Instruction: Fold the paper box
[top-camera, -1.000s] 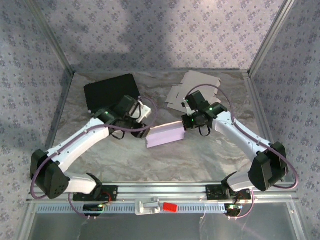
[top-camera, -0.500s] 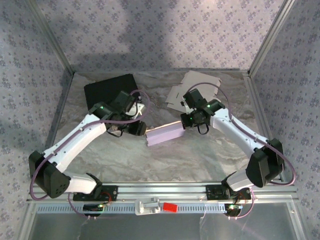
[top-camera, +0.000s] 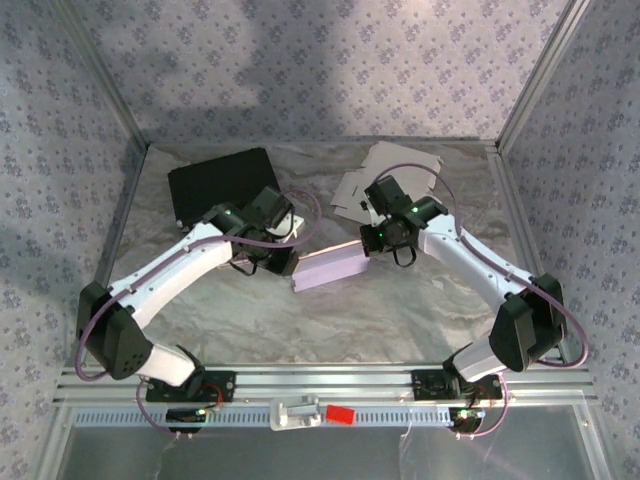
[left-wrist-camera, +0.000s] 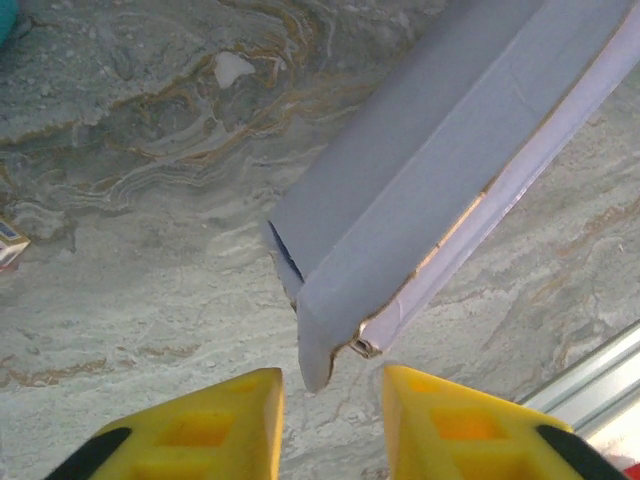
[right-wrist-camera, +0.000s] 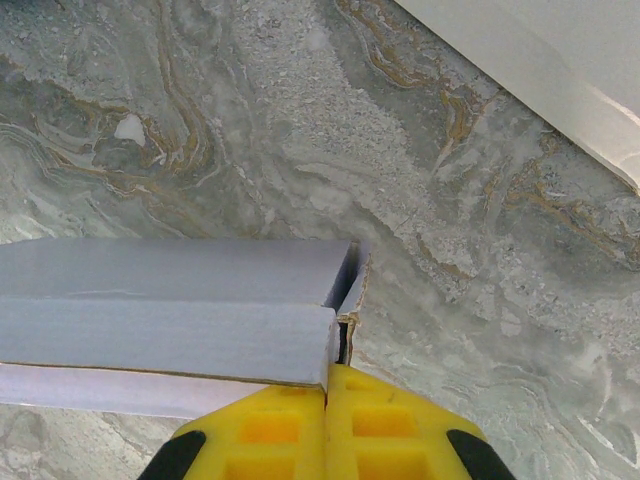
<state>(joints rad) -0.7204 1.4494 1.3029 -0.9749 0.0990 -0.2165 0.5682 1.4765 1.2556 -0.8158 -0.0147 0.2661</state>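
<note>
The right hand (right-wrist-camera: 327, 382) pinched one end of the paper box (right-wrist-camera: 160, 310), and the left hand (left-wrist-camera: 330, 388) was a little open by the other end.

Lilac patterned walls (top-camera: 330, 70), perhaps fabric, enclose a grey marbled tabletop (top-camera: 400, 310) framed by metal posts (top-camera: 530, 85).

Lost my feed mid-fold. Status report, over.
Right claw shut on box end. Left claw open, box corner just ahead of its gap. Flat cardboard lies behind, clear of box.
</note>
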